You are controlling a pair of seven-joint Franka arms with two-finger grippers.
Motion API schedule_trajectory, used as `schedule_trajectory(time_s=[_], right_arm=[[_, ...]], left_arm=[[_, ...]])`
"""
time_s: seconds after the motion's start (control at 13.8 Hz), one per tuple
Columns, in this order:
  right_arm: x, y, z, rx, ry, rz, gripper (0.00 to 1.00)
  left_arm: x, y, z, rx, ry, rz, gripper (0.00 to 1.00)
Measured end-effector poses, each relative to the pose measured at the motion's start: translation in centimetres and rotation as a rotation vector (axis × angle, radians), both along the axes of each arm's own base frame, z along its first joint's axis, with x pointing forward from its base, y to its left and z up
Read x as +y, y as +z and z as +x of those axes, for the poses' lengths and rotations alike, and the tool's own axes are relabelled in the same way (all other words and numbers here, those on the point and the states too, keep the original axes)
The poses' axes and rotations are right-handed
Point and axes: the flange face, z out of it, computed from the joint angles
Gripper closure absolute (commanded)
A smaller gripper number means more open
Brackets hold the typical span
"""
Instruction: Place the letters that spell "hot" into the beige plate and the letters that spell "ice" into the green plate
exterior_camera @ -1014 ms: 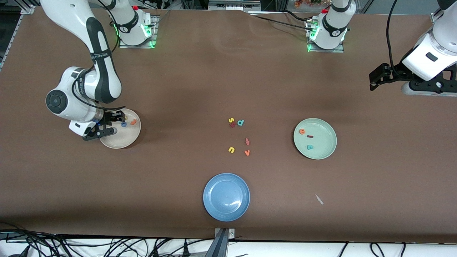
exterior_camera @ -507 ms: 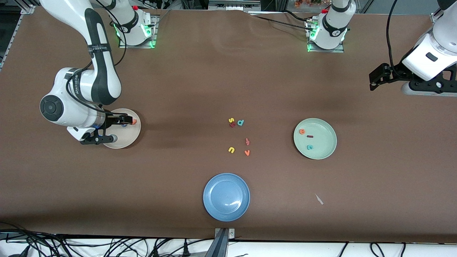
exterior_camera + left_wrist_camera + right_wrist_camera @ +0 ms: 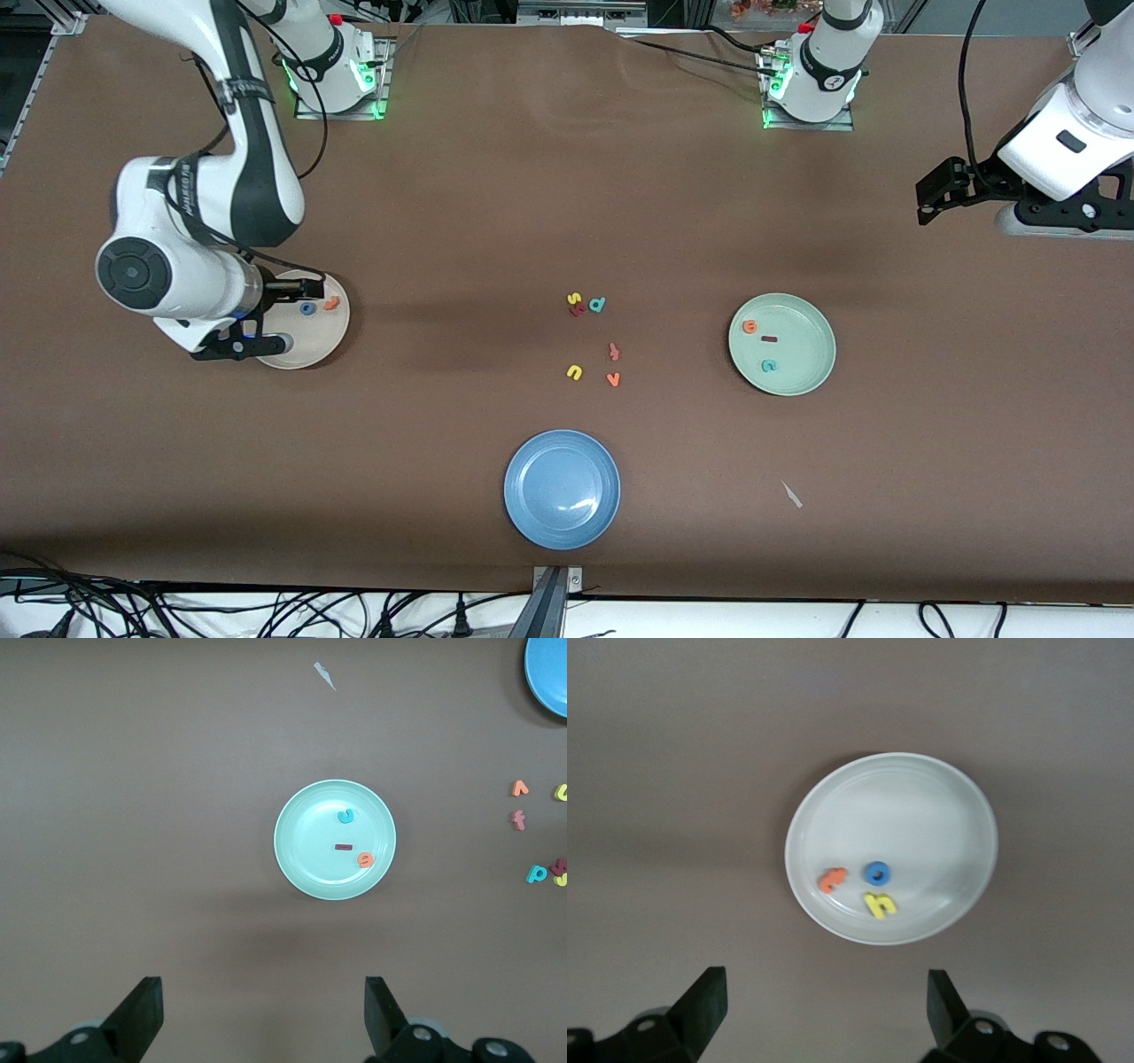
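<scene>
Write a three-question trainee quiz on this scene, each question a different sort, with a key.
1. True or false: the beige plate holds a yellow h, a blue o and an orange t.
2. Which plate holds no letters? A green plate B blue plate C beige plate
3. Fill in: the right end effector is over the ___ plate, fingers open; the left end effector is open too.

Key: 1 true; 2 B; 3 beige.
</scene>
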Motion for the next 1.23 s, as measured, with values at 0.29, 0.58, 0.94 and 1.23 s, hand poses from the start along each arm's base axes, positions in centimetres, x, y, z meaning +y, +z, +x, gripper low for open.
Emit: schedule_trajectory(time_s=[0.29,0.58,0.94,1.23], right_arm=[[-3.7,8.9,-1.4,-0.086,-0.007,0.03,0.0],[-4.2,17.2,-5.5,-0.13,-0.01,0.043,0.0],[-5.0,19.3,-7.7,-0.093,-0.024,0.04,0.0],[-5.5,19.2,-7.8,-0.08,-0.038,0.038,0.0]], left_arm=[[0.0,0.0,0.0,0.001,0.001,-0.002,0.0],[0.1,0.0,0.0,0.004,0.004,-0.005,0.0],[0.1,-0.1,0.0,0.004,0.004,-0.005,0.0],[0.1,-0.1,0.0,0.004,0.004,-0.005,0.0]])
